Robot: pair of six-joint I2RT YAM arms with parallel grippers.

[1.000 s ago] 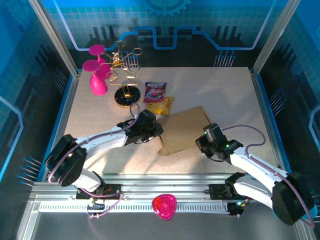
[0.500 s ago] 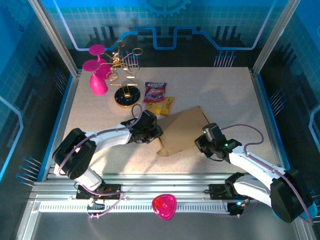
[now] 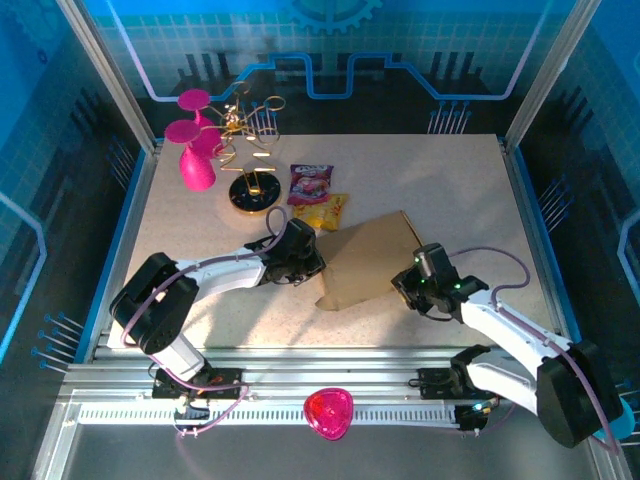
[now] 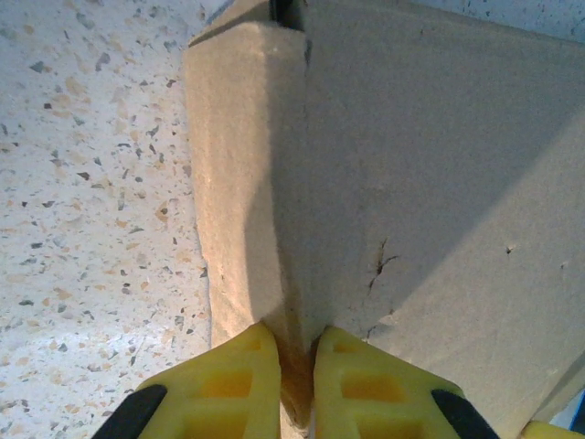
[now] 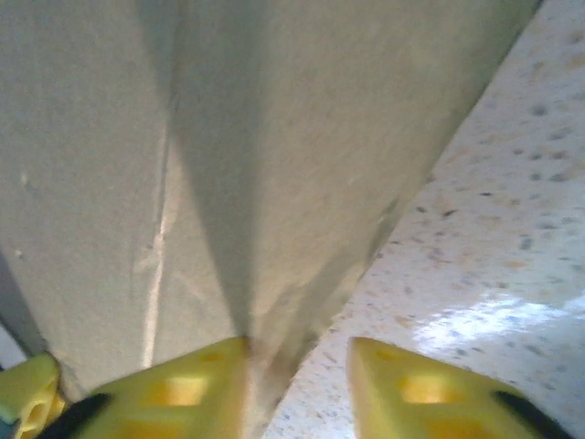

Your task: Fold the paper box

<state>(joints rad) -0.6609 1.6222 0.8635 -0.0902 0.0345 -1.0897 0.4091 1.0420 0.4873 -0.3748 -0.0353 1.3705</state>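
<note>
The left hand (image 4: 294, 343) has just clenched on a fold of the paper box (image 4: 420, 183). The right hand (image 5: 299, 357) has let go, likely to regrip elsewhere.

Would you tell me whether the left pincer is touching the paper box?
Touching: the left wrist view shows the left pincer pinching a fold of the paper box.
</note>
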